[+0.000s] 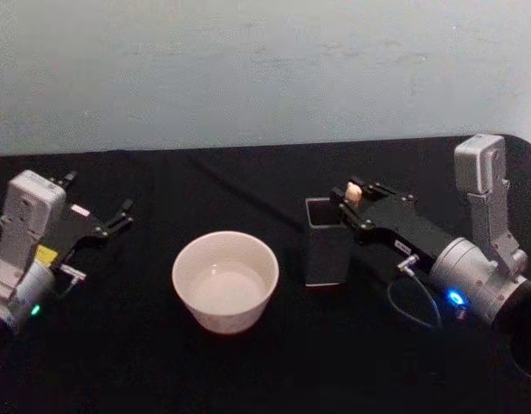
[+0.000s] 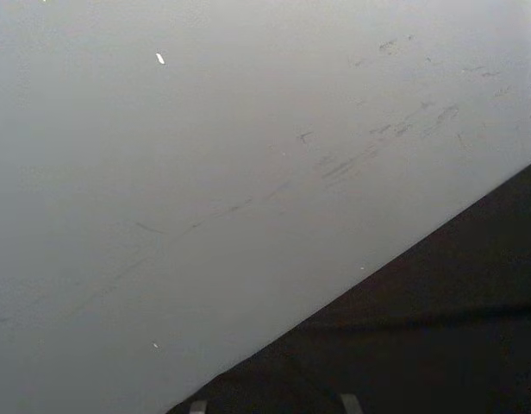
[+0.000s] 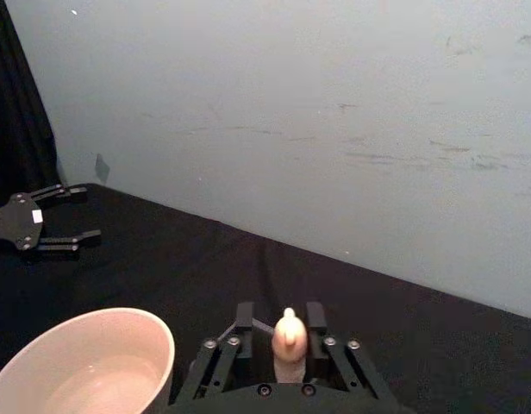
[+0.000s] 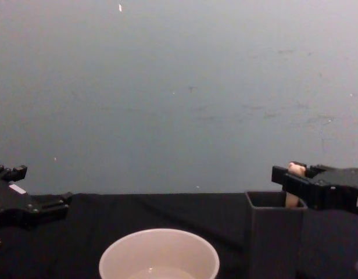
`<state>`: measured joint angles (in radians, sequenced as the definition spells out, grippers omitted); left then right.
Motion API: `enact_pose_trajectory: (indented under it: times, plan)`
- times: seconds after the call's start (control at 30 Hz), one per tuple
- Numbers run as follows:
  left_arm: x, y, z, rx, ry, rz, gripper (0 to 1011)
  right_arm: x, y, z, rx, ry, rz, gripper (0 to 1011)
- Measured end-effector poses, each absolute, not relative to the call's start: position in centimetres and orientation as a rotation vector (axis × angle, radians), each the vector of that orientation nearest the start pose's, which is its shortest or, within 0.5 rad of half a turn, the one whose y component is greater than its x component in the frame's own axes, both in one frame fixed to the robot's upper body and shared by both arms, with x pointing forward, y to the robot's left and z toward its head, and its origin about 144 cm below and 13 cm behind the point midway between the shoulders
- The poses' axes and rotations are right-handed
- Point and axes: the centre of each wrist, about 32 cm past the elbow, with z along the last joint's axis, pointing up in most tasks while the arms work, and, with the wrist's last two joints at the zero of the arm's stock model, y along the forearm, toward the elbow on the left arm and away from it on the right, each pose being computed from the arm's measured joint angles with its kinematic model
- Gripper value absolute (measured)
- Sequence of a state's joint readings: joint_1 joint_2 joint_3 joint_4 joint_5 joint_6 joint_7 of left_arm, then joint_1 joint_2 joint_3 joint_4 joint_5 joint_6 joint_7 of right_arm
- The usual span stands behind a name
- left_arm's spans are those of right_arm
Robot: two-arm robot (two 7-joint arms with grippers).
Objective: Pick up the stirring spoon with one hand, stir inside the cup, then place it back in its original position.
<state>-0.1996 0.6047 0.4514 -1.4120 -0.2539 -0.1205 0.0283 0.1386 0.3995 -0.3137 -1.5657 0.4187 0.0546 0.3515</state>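
Your right arm is at the put-back step, letting go of the spoon's head in the holder.

Start with the room: a plain pale grey-blue wall (image 4: 179, 87) stands behind a surface (image 1: 248, 371) draped in black cloth. On it, the cup (image 1: 225, 280) sits near the middle, wide and cream-white, with the dark square holder (image 1: 324, 241) just beside it on the right. Your left end effector (image 1: 119, 216) rests parked well to the left of the cup, fingers spread and holding nothing. Your right end effector (image 1: 352, 197) sits over the holder's rim, fingers narrowed around the bear-shaped top of the stirring spoon (image 3: 289, 338), which stands upright in the holder, its bowl hidden inside. By my reading the release has begun; next you need to finish opening and raise the empty hand clear of the holder, leaving the spoon in it.
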Motion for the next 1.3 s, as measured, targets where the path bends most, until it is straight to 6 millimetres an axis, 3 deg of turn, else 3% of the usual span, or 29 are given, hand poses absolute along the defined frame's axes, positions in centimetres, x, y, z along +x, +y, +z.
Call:
enact_pose_trajectory:
  times: [0.47,0.7,1.07,1.3]
  plan:
    - [48.9,31.0,114.0,0.304,-0.285,1.248,1001,48.4,-25.1,117.1,-0.033,0.034,-0.931,812]
    - [48.9,31.0,114.0,0.304,-0.285,1.248,1001,48.4,-25.1,117.1,-0.033,0.034,-0.931,978]
    - [48.9,31.0,114.0,0.304,-0.285,1.248,1001,48.6,-25.3,118.2,0.060,0.008,-0.932,1002]
    - [48.9,31.0,114.0,0.304,-0.285,1.248,1001,49.3,-26.0,119.5,0.150,-0.068,-1.074,1002]
